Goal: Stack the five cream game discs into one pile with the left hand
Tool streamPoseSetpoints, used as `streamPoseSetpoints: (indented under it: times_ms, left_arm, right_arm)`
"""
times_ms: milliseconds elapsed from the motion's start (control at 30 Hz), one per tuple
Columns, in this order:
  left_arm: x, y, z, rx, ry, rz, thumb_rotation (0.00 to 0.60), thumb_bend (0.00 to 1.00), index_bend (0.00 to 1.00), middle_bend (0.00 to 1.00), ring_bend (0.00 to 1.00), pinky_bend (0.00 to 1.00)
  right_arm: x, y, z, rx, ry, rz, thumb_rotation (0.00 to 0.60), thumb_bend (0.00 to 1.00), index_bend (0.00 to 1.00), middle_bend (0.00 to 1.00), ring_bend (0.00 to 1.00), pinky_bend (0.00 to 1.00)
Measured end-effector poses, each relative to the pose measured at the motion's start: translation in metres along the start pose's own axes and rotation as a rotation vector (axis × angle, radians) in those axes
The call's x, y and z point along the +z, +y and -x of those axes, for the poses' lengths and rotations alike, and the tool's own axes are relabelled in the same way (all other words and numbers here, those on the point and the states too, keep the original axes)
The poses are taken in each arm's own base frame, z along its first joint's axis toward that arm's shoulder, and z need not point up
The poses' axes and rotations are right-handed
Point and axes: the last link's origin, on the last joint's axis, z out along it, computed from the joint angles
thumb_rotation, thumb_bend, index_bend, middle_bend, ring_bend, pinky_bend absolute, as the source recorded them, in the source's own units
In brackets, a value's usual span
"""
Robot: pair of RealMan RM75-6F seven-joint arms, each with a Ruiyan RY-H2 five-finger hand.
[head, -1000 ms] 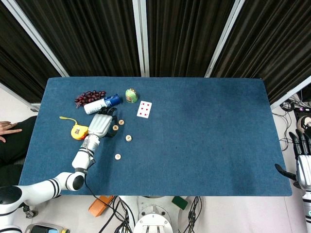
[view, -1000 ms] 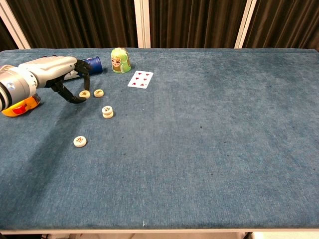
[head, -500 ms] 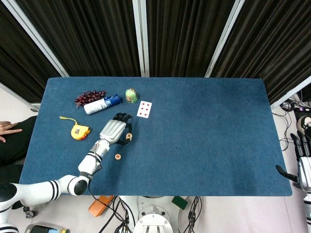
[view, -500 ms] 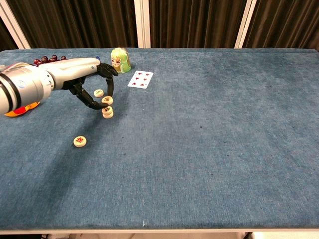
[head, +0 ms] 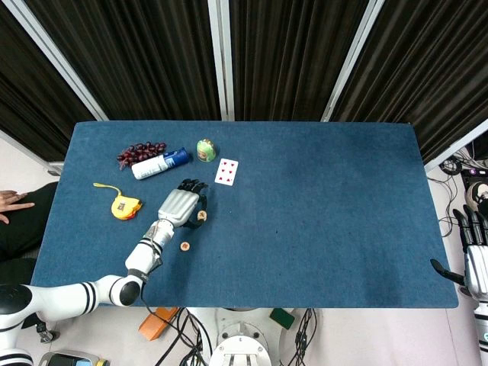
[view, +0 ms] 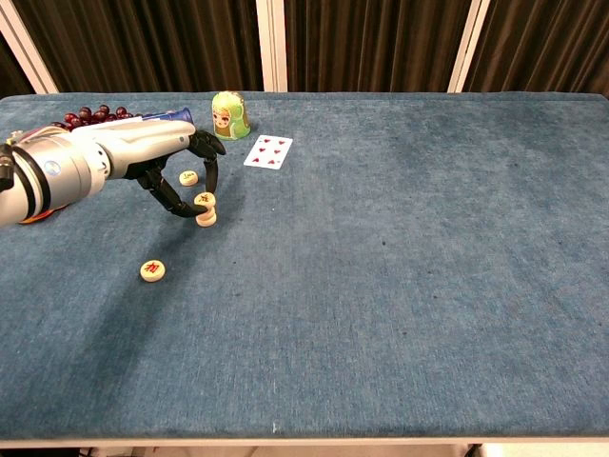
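Observation:
My left hand (view: 157, 152) (head: 181, 204) reaches over a small pile of cream discs (view: 206, 219) on the blue table. Its thumb and a finger pinch one cream disc (view: 204, 199) that sits right on top of the pile. In the head view the top disc's face shows between the fingers. One loose disc (view: 188, 177) lies just behind the pile, under the hand. Another loose disc (view: 152, 270) (head: 184, 246) lies nearer the front edge. My right hand (head: 476, 263) hangs off the table's right end, fingers apart and holding nothing.
A green doll (view: 229, 115), a playing card (view: 267, 151), a blue-capped bottle (head: 160, 164) and dark grapes (head: 141, 152) sit behind the discs. A yellow tape measure (head: 122, 206) lies left of the hand. A person's hand (head: 14, 200) shows at the left edge.
My left hand picked a disc from the left group, carried it right and lowered it onto the pile. The right hand has not moved.

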Motion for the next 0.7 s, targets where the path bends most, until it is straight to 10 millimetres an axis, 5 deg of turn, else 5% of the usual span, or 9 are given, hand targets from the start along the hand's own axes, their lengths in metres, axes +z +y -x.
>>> streamPoseSetpoints:
  times_ms: [700]
  left_arm:
    - [0.0002,-0.0022,0.0025,0.006,-0.011,-0.01,0.6,0.35,0.47,0.08,0.0,0.0]
  right_arm:
    - [-0.0002,0.0009,-0.0007,-0.001,0.001,0.005,0.6,0.24,0.0,0.04,0.0,0.0]
